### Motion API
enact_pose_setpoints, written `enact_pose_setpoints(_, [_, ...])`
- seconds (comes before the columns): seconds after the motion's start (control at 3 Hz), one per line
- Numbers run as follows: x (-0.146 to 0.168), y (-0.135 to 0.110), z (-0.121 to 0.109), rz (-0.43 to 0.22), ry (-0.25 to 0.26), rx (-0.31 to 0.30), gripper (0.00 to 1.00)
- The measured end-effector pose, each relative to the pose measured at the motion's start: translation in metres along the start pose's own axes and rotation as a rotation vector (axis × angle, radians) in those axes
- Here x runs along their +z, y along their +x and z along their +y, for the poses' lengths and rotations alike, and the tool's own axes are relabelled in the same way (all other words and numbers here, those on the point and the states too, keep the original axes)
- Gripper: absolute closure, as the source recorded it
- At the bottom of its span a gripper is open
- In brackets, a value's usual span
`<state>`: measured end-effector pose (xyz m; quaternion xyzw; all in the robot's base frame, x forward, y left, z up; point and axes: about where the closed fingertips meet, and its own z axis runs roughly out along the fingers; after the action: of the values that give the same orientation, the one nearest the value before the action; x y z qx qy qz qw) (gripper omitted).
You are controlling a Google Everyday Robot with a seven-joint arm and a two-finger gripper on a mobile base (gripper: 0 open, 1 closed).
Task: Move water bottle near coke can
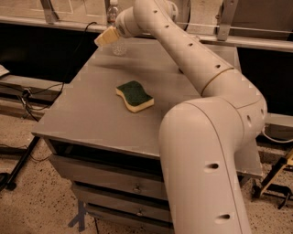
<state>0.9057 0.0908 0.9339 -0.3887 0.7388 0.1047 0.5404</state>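
Hand (104, 39) is low over the far part of the surface (91, 114), well beyond the sponge (134, 96), and it points to the left and slightly down. Whether it is open or closed, I cannot tell. The arm (197, 59) stretches long from the near side, bent at the elbow. The water bottle (119, 47) stands upright beyond the sponge, just behind the hand.

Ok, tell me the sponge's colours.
Sponge: green top, yellow base, camera view. Gripper is by the water bottle.
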Motion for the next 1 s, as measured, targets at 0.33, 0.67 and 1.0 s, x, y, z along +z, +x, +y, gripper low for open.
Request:
enact_pose_setpoints(0.33, [0.020,-0.002,-0.013,-0.074,0.030,0.091,0.24])
enact_pose_setpoints(0.67, [0.020,-0.006,-0.025,-0.120,0.051,0.129,0.47])
enact_pose_setpoints(1.0, [-0.011,-0.016,-0.035,-0.147,0.052,0.130,0.72])
